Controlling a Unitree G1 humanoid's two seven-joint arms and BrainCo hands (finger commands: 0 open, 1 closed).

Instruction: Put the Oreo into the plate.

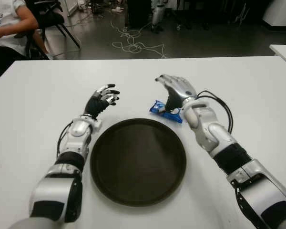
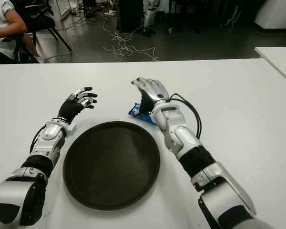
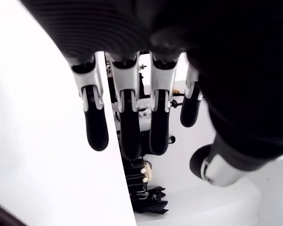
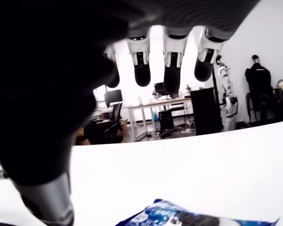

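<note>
A blue Oreo packet [image 1: 165, 111] lies flat on the white table [image 1: 238, 86], just beyond the far right rim of the dark round plate [image 1: 138, 161]. My right hand [image 1: 174, 93] hovers directly over the packet with its fingers [image 4: 172, 63] spread and nothing held; the packet [image 4: 198, 217] shows beneath the palm in the right wrist view. My left hand [image 1: 105, 98] stays idle beyond the plate's far left rim, its fingers [image 3: 127, 122] loosely extended and empty.
A seated person [image 1: 7, 26] is at the table's far left corner beside a chair [image 1: 52, 16]. Cables [image 1: 133, 43] lie on the floor beyond the far edge. Another white table's corner [image 1: 285, 51] shows at the right.
</note>
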